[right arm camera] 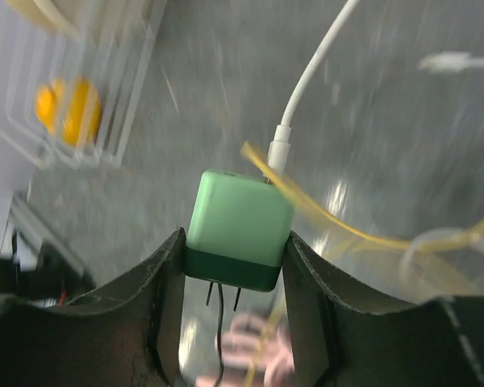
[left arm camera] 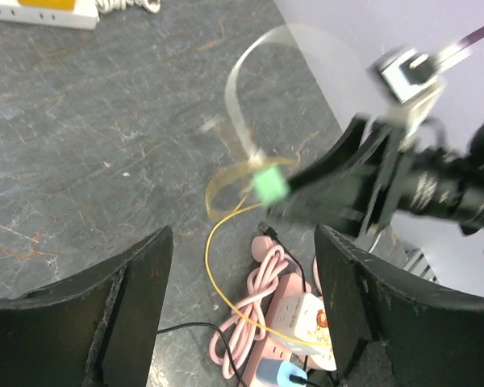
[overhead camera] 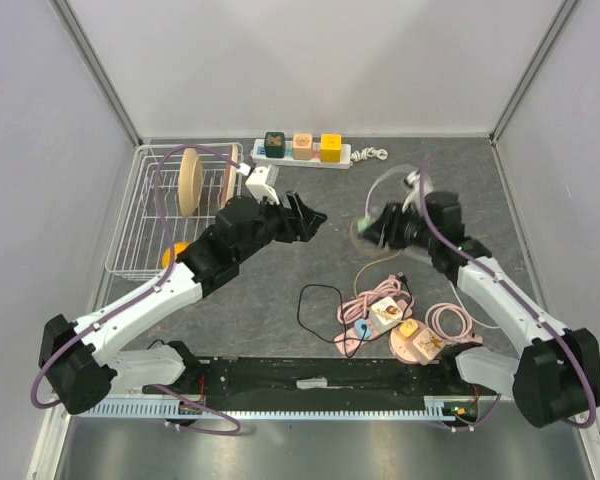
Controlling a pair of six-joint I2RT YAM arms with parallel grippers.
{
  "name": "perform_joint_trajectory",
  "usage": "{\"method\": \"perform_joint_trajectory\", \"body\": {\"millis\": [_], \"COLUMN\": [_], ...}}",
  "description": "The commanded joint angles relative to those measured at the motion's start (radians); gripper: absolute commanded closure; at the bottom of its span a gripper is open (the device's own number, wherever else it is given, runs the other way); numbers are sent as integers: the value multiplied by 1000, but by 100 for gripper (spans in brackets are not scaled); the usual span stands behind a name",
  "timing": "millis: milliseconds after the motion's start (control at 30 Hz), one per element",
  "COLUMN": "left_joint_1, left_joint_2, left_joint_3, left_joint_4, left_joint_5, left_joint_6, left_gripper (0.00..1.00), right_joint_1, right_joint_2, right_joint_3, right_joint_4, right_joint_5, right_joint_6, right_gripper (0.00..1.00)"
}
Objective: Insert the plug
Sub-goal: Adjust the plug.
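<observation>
My right gripper (right arm camera: 234, 266) is shut on a green plug (right arm camera: 239, 227), prongs pointing down, with a white cable (right arm camera: 306, 89) trailing from its top. It holds the plug in the air above the table, blurred in the top view (overhead camera: 368, 226) and in the left wrist view (left arm camera: 269, 185). A pink power strip (overhead camera: 378, 315) with a white adapter and coiled pink cord lies below on the table; it also shows in the left wrist view (left arm camera: 306, 310). My left gripper (overhead camera: 310, 215) is open and empty, hovering mid-table (left arm camera: 242, 306).
A white power strip (overhead camera: 305, 152) with green, pink and yellow adapters lies at the back. A wire rack (overhead camera: 140, 225) holds a wooden plate and an orange object at left. A second pink strip (overhead camera: 420, 342), a black cable (overhead camera: 315, 300) and a yellow cable (left arm camera: 218, 266) lie near the front.
</observation>
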Motion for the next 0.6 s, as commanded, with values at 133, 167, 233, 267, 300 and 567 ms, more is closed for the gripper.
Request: {"method": "perform_joint_trajectory", "body": {"millis": [133,167,233,267,300,567], "left_joint_1": [2,2,3,2,0,-18], "left_joint_2": [98,106,127,132,140,166], "left_joint_3": [33,33,33,33,33,42], "left_joint_4": [0,-4,-5,-5,-2,59], "left_joint_5": [153,165,197,205,222,265], "left_joint_6": [-58,-67,-103,-116,-139,-199], "left_gripper": [23,23,23,23,23,24], "right_joint_1": [80,86,91,100,101,143], "right_joint_2": [-111,-114,-126,-131,-140,-166], "right_joint_3": [-175,-189,-201,-213,-219,-279], "right_joint_4": [200,222,239,255,265,334], "right_joint_5": [-109,-111,-109,-111,-111,-82], "right_joint_6": [164,164,144,135,127,87], "right_gripper": [99,99,99,99,99,99]}}
